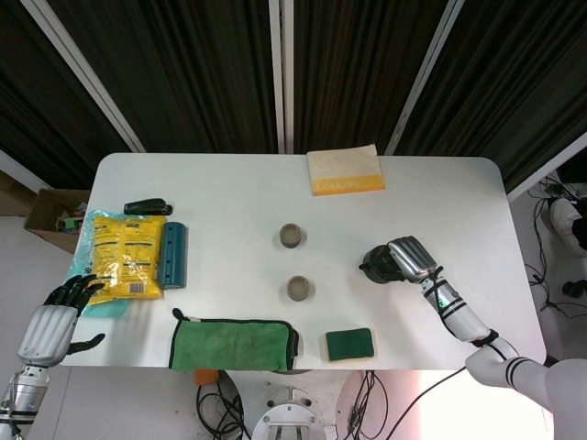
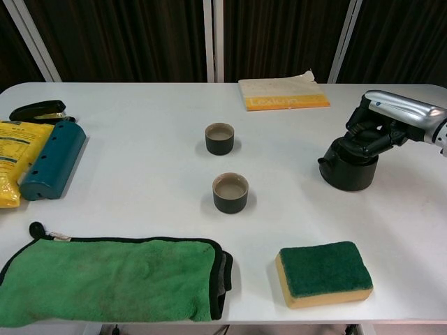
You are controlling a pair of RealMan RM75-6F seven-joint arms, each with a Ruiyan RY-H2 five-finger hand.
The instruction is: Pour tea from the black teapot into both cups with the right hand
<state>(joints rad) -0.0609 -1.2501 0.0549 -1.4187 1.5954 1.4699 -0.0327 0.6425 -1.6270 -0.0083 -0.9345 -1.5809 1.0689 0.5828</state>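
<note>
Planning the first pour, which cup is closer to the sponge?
The near cup, by the towel; the other cup sits nearer the book.

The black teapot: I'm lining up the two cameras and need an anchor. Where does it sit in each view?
Head view: black teapot right of centre, under the right hand, right of the two cups.
Chest view: the teapot at the right edge, mid-height, the right hand on top of it.
Shared landmark: the green sponge lies nearer the robot, towards the cups' side.
</note>
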